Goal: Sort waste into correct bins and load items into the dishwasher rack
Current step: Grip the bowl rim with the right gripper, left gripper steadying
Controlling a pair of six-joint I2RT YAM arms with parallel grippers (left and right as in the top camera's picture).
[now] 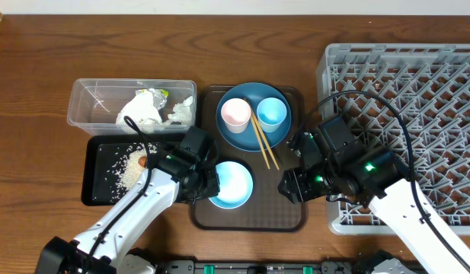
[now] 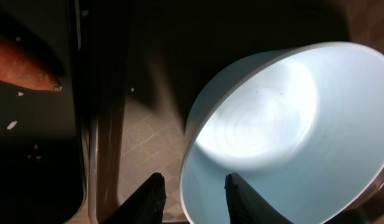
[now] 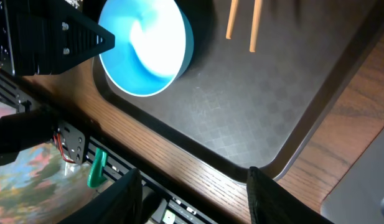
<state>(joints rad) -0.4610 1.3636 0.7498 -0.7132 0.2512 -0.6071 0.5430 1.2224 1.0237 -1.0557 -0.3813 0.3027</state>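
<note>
The small light blue bowl (image 1: 236, 185) stands on the brown tray (image 1: 250, 217). My left gripper (image 1: 206, 181) is at the bowl's left rim. In the left wrist view this gripper (image 2: 193, 180) is open, with one finger outside the bowl (image 2: 285, 124) and one inside, a gap showing on both sides of the rim. My right gripper (image 1: 289, 186) is open and empty over the tray's front right corner (image 3: 241, 118). The pink cup (image 1: 235, 113), light blue cup (image 1: 271, 112) and chopsticks (image 1: 262, 141) rest on a blue plate (image 1: 238, 138). The carrot (image 2: 23, 62) and rice (image 1: 130, 169) lie in the black tray (image 1: 97, 186).
Crumpled napkins (image 1: 147, 110) fill the clear tub (image 1: 82, 95) at the upper left. The grey dishwasher rack (image 1: 448, 61) takes up the right side, close behind my right arm. The brown tray's front edge runs just below both grippers.
</note>
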